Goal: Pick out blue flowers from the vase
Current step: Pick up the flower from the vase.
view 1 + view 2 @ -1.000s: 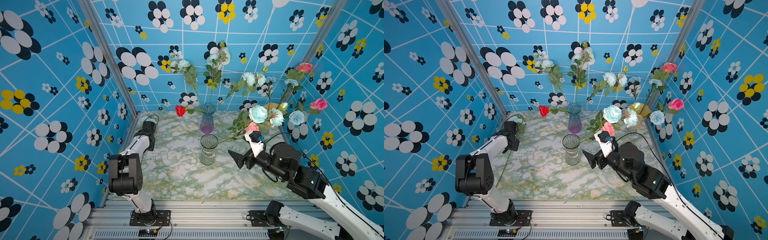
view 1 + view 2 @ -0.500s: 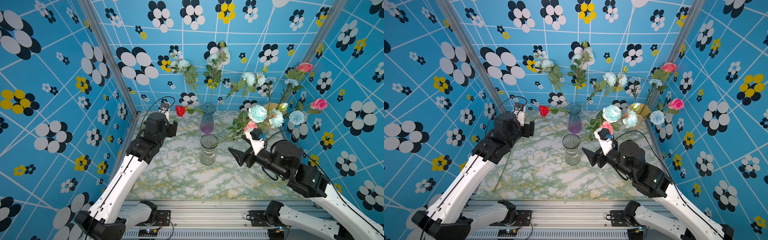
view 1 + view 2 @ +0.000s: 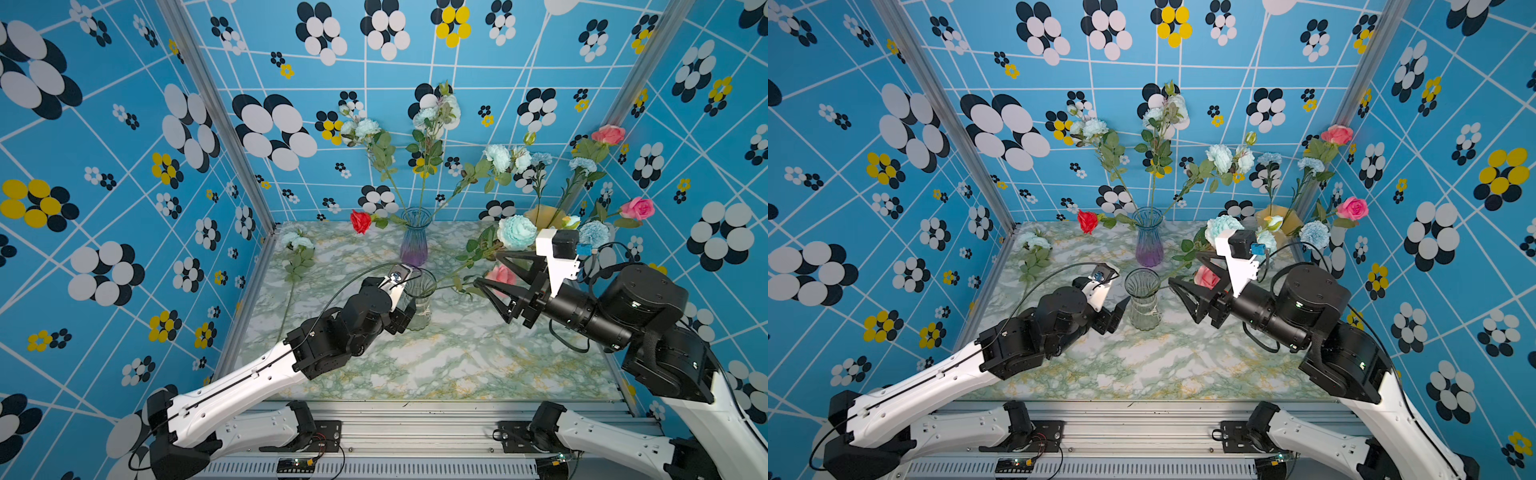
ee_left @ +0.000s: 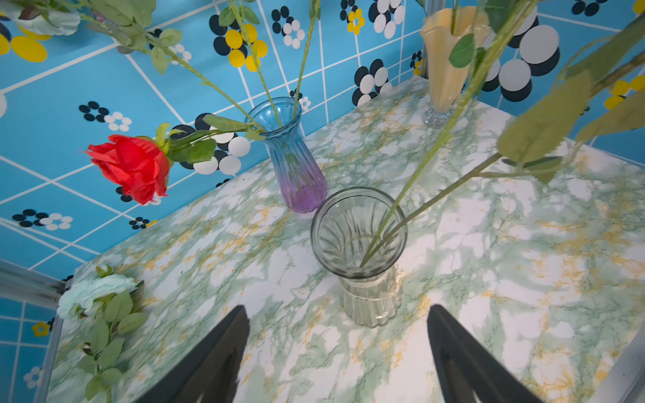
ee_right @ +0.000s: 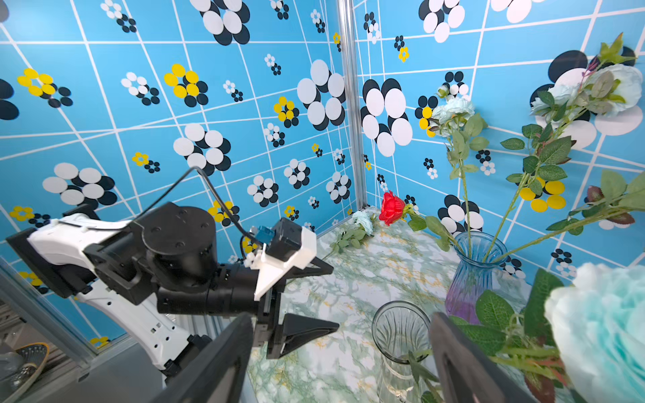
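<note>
Marble tabletop [image 3: 457,361]: blue flower [image 3: 297,264] flat, bloom rearward (stem frontward).

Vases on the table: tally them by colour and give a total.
Blue-to-purple vase: 1
Clear vase: 1
Yellow vase: 1
Total: 3

— What does the bench [image 3: 457,365] look like?
— Green-and-white marble, veined yellow.
— Any roses?
— A red rose [image 3: 360,221] leans low near the back wall. One pink rose [image 3: 608,134] sits high at the right corner, a second pink rose [image 3: 638,208] below it, and a third pink rose [image 3: 500,275] low over the bench.
— And the walls [image 3: 124,166]?
— Blue, white-gridded, with printed flowers.
</note>
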Robot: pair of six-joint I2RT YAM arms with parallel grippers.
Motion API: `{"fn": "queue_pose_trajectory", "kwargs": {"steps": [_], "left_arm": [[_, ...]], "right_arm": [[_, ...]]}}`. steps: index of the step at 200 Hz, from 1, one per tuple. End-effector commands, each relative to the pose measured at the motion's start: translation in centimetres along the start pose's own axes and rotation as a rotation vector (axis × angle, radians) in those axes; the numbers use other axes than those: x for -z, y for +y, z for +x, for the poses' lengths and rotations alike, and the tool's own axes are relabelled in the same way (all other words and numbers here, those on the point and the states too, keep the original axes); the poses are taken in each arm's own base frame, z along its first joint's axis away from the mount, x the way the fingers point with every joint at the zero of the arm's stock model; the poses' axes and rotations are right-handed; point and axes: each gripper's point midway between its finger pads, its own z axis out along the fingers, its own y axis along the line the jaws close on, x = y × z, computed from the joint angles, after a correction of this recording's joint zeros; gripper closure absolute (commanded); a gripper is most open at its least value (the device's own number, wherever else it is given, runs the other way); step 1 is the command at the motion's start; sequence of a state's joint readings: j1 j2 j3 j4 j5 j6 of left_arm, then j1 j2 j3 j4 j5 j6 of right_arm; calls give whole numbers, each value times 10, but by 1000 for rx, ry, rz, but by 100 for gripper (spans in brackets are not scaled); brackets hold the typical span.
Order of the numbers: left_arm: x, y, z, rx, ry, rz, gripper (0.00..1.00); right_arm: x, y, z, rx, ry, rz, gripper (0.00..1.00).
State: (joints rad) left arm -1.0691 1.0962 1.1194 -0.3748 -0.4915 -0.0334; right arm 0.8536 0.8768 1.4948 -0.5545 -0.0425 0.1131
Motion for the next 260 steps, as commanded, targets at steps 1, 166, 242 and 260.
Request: {"fn": "queue_pose_trajectory", "kwargs": {"steps": [1, 166, 242, 260], "left_arm": [[-19, -19, 0, -35, -10, -12, 16], [-89, -24, -28, -54, -24, -67, 16], [-84, 30, -28, 27, -31, -132, 16], [-86, 42, -26, 46, -25, -143, 16]], "right_arm": [[15, -3, 10, -49, 50, 18, 21], [52, -53, 125, -125, 228, 282, 27], [22, -65, 164, -108, 324, 334, 27], [12, -67, 172, -106, 335, 338, 27]]}}
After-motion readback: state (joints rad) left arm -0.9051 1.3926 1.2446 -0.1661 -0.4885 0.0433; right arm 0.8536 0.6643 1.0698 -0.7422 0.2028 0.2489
